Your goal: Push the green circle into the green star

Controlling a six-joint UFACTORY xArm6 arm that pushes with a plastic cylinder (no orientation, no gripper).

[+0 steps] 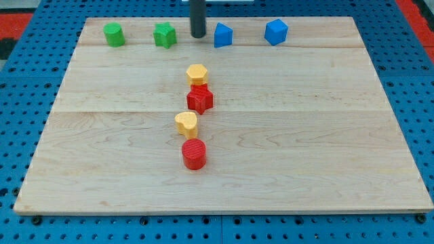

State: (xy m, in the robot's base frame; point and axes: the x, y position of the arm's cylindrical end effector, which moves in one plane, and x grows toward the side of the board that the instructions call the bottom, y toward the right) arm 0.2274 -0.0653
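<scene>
The green circle (113, 34) sits near the board's top-left corner. The green star (164, 35) stands to its right, apart from it by a clear gap. My tip (197, 35) is at the view's top, just right of the green star and left of a blue triangular block (222, 35). It touches no block that I can tell.
A second blue block (276, 31) sits at the top right. Down the middle run a yellow hexagon (196, 74), a red star (200, 98), a yellow heart (186, 124) and a red cylinder (194, 154). The wooden board (325, 135) lies on a blue pegboard.
</scene>
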